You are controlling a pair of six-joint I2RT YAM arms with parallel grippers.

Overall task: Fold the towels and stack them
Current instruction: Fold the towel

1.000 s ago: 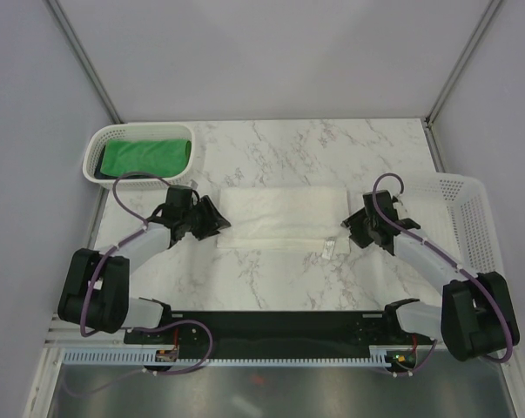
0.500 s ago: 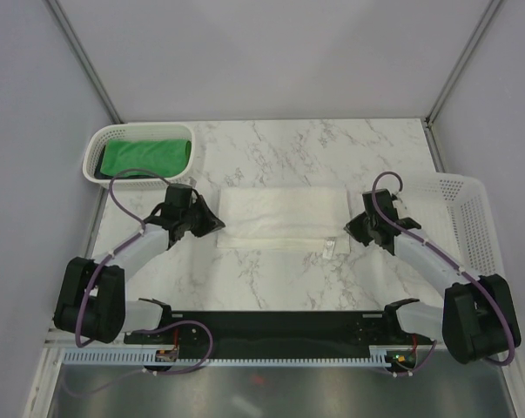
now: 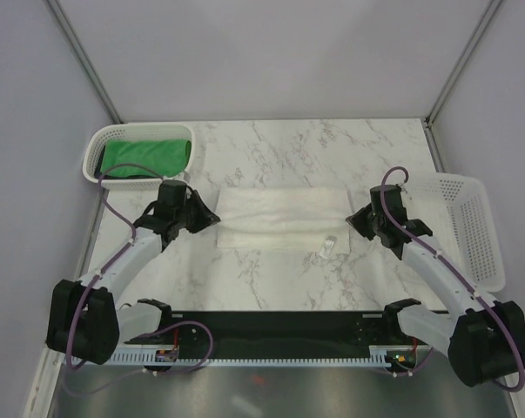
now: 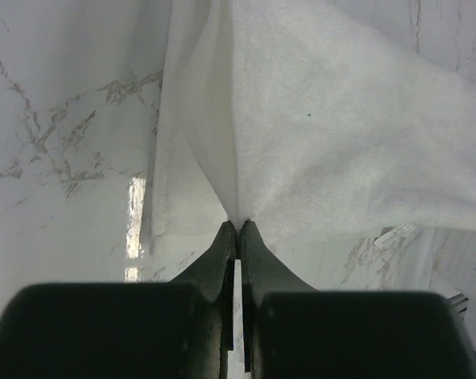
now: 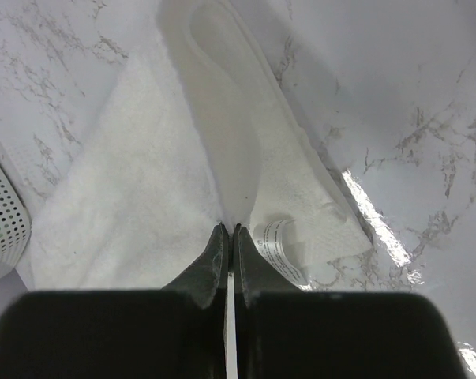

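Note:
A white towel [image 3: 279, 219] lies folded lengthwise across the middle of the marble table, its two ends lifted. My left gripper [image 3: 215, 217] is shut on its left edge, and the cloth [image 4: 316, 126] rises in a pinched ridge from the jaws [image 4: 238, 224]. At the other end my right gripper [image 3: 350, 219] is shut on the right edge [image 5: 143, 197], pinching it at the tips [image 5: 228, 229]. A care label [image 5: 279, 246] hangs from the towel beside the right fingers. A green towel [image 3: 145, 157] lies folded in the basket at the back left.
A white slotted basket [image 3: 98, 146] with the green towel stands at the back left. A second white basket [image 3: 471, 226] stands at the right edge, close to my right arm. Grey walls close in the table on both sides.
Both grippers have gone from open to shut on the white towel's ends. Both wrists have risen, lifting the two edges off the table.

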